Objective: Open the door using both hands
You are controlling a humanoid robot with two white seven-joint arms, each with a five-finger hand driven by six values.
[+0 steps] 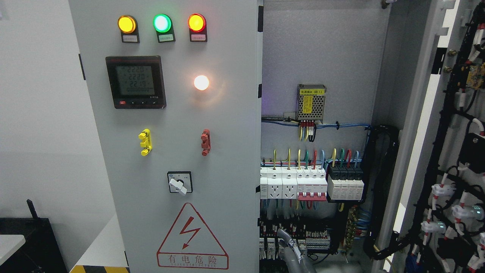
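Note:
The grey cabinet's left door (170, 113) stands shut. It carries four lamps, a digital meter (135, 82), a yellow latch (145, 142), a red latch (205, 142), a rotary switch (179, 183) and a red warning triangle. The right door (451, 151) is swung wide open to the right, its wired inner side facing me. The cabinet's inside (322, 113) lies exposed, with breakers and coloured wires. Only a grey tip of my right hand (291, 242) rises from the bottom edge, just right of the left door's free edge and in front of the lower terminals. My left hand is out of view.
A white wall is at the left, with a black box (30, 242) and a white surface at the lower left. Yellow-black floor tape (98, 269) runs below the cabinet. Black cable bundles (382, 189) hang between the opening and the open door.

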